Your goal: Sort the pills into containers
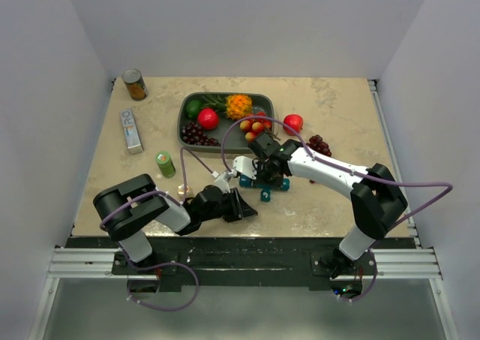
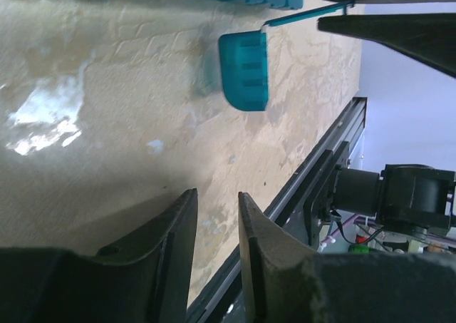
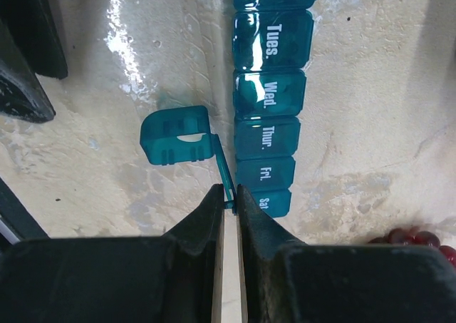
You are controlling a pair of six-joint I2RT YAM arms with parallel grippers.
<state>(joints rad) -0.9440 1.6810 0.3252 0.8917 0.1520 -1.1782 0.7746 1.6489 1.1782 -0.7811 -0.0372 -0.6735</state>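
while my right end effector [image 3: 229,195] pinches shut on the lid [image 3: 221,170] of a loose teal cell [image 3: 174,134] at frame centre, just in front of the container strip [image 3: 269,95], my left end effector [image 2: 217,202] hovers part-open, empty.

Containers [image 3: 269,98] teal, white day lettering; table [image 1: 337,107] mottled beige; tray [image 1: 181,124] dark grey.

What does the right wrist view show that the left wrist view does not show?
Only the right wrist view: day labels on the containers and red grapes. Only the left wrist view: the metal rail at the table's edge. Both: the left end effector, part-open and empty, and the separate teal cell, its thin flap pinched by the right end effector.
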